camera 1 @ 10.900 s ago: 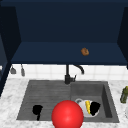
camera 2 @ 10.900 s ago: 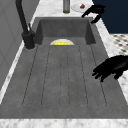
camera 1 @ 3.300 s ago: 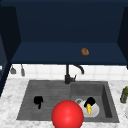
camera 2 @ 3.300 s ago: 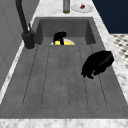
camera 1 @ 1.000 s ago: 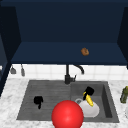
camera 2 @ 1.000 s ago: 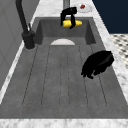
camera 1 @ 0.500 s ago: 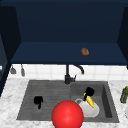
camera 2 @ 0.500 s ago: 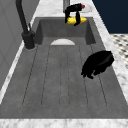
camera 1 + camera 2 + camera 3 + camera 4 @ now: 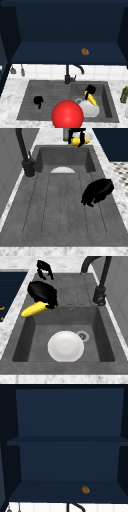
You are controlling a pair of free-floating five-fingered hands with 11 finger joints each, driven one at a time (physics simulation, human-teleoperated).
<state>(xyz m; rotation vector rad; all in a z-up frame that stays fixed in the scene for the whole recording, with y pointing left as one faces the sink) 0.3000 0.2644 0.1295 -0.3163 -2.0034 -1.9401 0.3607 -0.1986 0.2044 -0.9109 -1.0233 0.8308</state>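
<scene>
Black fingers of the right hand (image 9: 90,89) curl round one end of a yellow corn cob (image 9: 91,99), which hangs tilted in the air over the sink (image 9: 106,87) basin — above the white plate (image 9: 65,346) lying flat on the basin floor beside the drain (image 9: 82,335). Left of the basin, the left hand (image 9: 38,100) hovers over the ribbed drainboard (image 9: 62,210) with fingers loosely bent, holding nothing. Behind the sink stand the dark faucet (image 9: 68,75) and an open cabinet (image 9: 67,439) — a small brown thing (image 9: 85,51) lies on its bottom shelf.
</scene>
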